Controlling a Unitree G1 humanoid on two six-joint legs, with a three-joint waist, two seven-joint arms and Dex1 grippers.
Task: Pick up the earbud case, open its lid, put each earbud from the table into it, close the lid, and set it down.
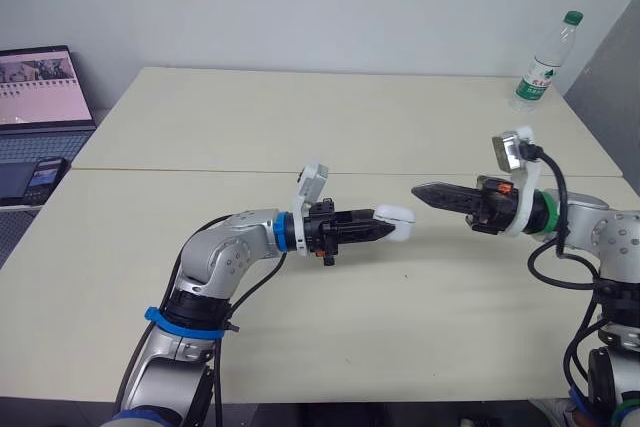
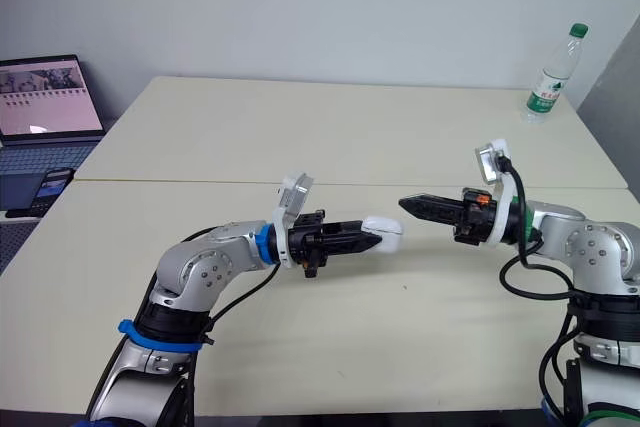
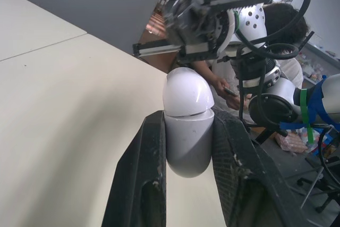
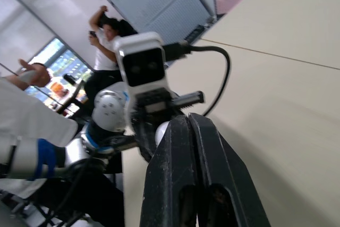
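Earbud case [image 1: 398, 215], lid down, sits clamped between the fingers [image 3: 144, 184] of the left gripper [image 1: 382, 231], held over the table [image 1: 250, 127]. We note the right gripper [image 1: 422, 190] pinched together, empty, its tips facing the case, just apart.

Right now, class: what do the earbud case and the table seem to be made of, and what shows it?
Earbud case: probably hard plastic, glossy white; a bright highlight curves over its lid. Table: likely laminate board, matte cream; flat even colour, no glare, one thin seam line across it.
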